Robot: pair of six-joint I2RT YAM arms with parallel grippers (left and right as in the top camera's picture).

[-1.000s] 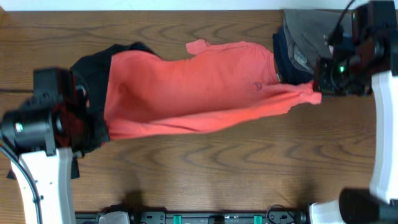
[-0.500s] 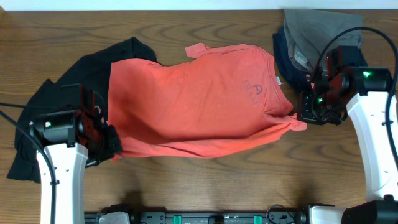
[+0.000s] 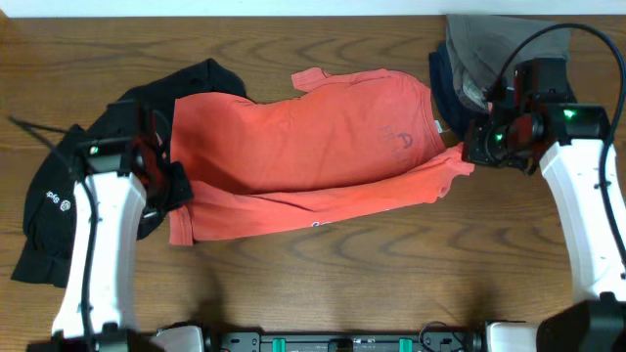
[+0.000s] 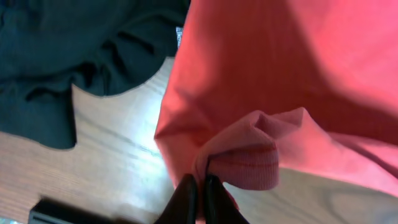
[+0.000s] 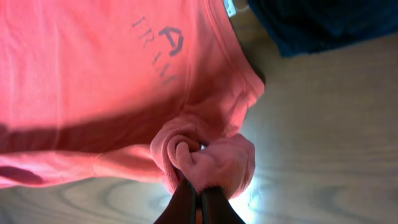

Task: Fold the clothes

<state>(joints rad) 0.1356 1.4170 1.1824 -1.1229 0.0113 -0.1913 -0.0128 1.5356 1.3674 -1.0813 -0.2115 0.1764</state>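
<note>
While the soft orange-red T-shirt is lying spread across the middle of the brown wooden table, the two arms are gripping it at opposite ends. The left gripper is sitting at the shirt's left edge, and in the left wrist view its dark fingers are pressing together on a bunched fold of stitched orange hem. The right gripper is sitting at the shirt's right end, close to the neckline, and in the right wrist view its fingers are likewise pinching together on a rolled wad of the same fabric. Between the two grippers a long band of the shirt is running along the near edge, slanting from lower left to upper right below the flatter main panel. Faint dark lettering is showing through the cloth near the collar, with a small white tag just beside it. A larger crumpled black top with a small white logo is lying at the left, partly tucked under the T-shirt's left edge and passing beneath the left arm. At the far right corner a grey garment is resting on a dark navy garment, which is lying just beside the T-shirt's collar end.
</note>
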